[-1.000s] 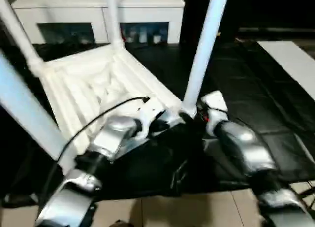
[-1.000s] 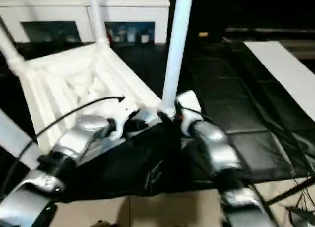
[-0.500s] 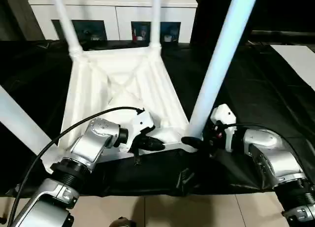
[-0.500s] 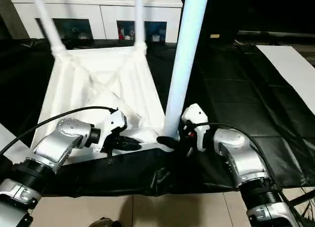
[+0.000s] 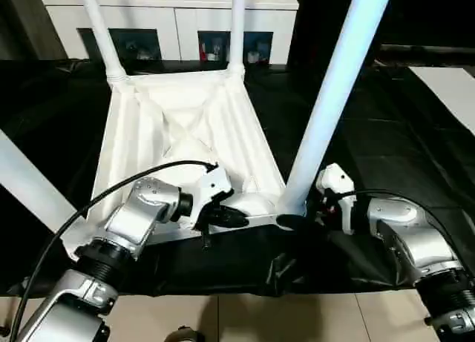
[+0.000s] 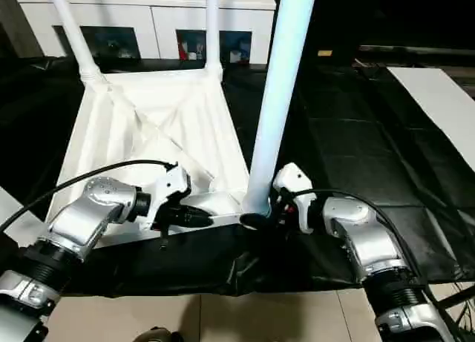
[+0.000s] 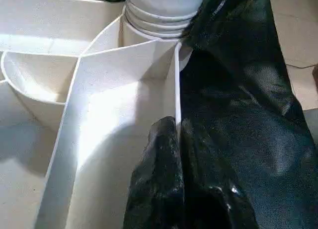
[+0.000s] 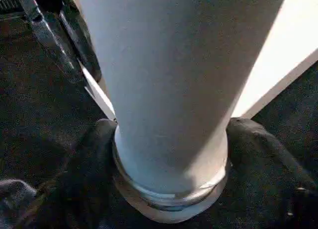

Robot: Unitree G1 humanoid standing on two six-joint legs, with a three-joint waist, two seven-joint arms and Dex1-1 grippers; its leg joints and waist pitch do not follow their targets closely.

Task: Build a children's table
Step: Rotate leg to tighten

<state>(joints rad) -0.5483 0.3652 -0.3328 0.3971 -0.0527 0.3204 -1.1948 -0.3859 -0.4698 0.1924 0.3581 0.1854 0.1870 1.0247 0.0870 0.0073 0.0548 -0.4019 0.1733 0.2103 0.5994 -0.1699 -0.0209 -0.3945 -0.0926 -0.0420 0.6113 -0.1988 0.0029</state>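
While left fingers (image 7: 164, 154) pinch the tabletop (image 5: 185, 134) rim and right fingers (image 8: 99, 154) clasp the near leg (image 5: 326, 112) base: rigid, light, slick plastic; grip low, near socket.

Silver forearms with ribbed black wrist rings, white wrist housings, black fingers (image 7: 159, 189), and black cables.

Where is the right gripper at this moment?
In the head view, the right gripper is at the near right corner of the upturned tabletop, fingers around the leg base.
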